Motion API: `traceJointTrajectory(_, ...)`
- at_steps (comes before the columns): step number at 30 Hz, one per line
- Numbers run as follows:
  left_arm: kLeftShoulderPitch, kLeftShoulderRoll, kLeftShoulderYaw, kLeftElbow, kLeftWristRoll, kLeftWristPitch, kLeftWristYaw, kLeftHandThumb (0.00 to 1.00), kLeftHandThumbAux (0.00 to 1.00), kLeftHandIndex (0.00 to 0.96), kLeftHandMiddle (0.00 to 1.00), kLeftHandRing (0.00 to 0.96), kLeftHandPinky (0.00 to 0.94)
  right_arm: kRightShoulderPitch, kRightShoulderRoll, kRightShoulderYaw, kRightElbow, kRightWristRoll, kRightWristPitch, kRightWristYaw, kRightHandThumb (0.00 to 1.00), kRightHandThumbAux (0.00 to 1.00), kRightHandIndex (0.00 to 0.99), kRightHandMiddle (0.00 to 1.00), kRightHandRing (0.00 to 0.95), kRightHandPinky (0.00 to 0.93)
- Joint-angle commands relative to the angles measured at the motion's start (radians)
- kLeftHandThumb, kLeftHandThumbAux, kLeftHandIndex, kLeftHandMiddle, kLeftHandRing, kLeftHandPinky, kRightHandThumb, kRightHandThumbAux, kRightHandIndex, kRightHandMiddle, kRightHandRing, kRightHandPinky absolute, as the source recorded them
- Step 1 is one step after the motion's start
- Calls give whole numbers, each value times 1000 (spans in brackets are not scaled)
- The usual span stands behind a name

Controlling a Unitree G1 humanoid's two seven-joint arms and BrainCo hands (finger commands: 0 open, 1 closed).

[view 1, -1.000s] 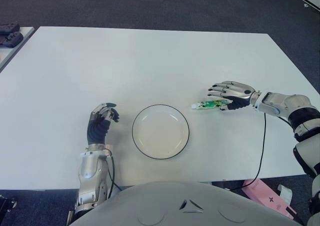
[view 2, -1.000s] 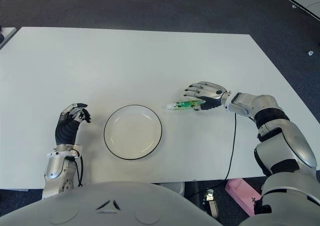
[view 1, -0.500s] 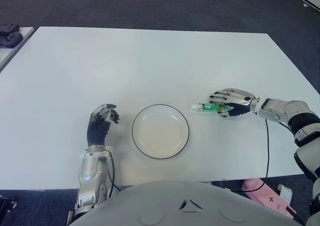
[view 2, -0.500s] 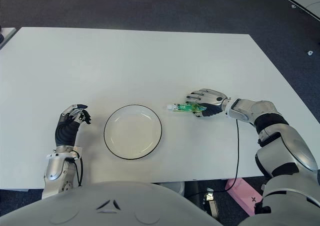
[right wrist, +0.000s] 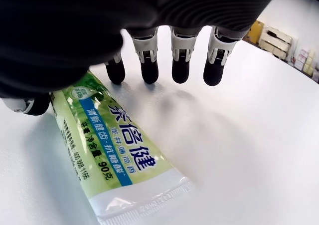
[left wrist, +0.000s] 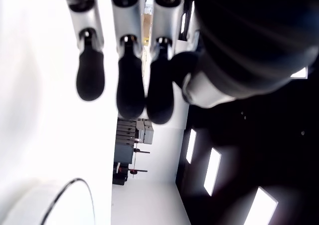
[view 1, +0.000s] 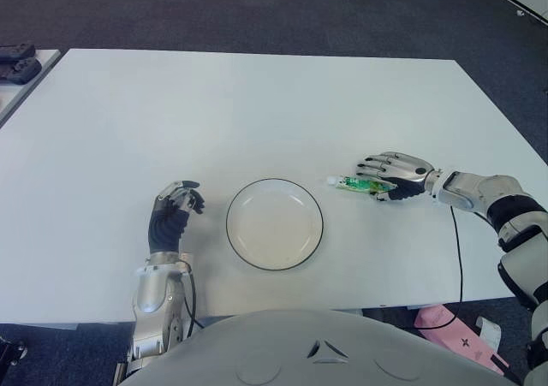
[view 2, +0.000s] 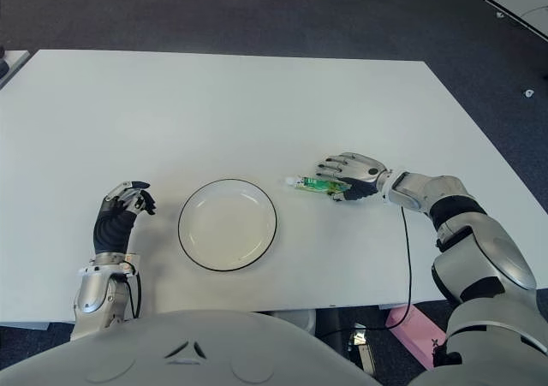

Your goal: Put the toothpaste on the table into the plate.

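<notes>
Right wrist view: fingers point(right wrist: 180, 70) uncurled over toothpaste point(right wrist: 107, 152), cap hidden.

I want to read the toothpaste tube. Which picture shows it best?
The right wrist view: the toothpaste fills it, label readable, lying on the table under the right hand. Both eye views show it small, right of the plate. The left wrist view misses it.

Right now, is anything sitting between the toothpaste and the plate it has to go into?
Nothing visible. The toothpaste lies under the right hand, with only bare table between its cap end and the plate rim.
</notes>
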State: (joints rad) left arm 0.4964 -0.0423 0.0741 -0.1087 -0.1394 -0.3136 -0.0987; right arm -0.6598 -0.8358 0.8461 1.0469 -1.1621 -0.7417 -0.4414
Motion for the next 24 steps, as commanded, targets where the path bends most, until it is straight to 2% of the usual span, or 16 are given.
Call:
traceJointTrajectory(1, 7, -2, 3, -7, 1, 14, 11, 705, 718, 438, 629, 631, 633, 60, 69, 56, 47, -41, 51, 31, 448, 118, 0, 0, 0, 0)
traceJointTrajectory(6, 8, -1, 5, -12, 4, 19, 15, 704, 718, 438, 628, 630, 629, 85, 118, 56, 121, -27, 112, -19, 447, 107, 0, 0, 0, 0)
traceJointTrajectory(16, 10, 4, 7, -20, 1, 33, 16, 705, 718, 438, 628, 635, 638, 127, 151, 31, 142, 28, 170, -127, 485, 127, 0, 0, 0, 0)
traceJointTrajectory(21, 10, 6, 10, -21, -1, 40, 18, 705, 717, 438, 633, 637, 638, 174, 148, -11, 90, 84, 183, -214, 553, 245, 10, 0, 0, 0)
traceJointTrajectory(24, 11, 4, 11, -28, 9, 53, 28, 705, 717, 439, 631, 635, 639, 188, 153, -30, 89, 110, 192, -244, 599, 310, 68, 36, 19, 89)
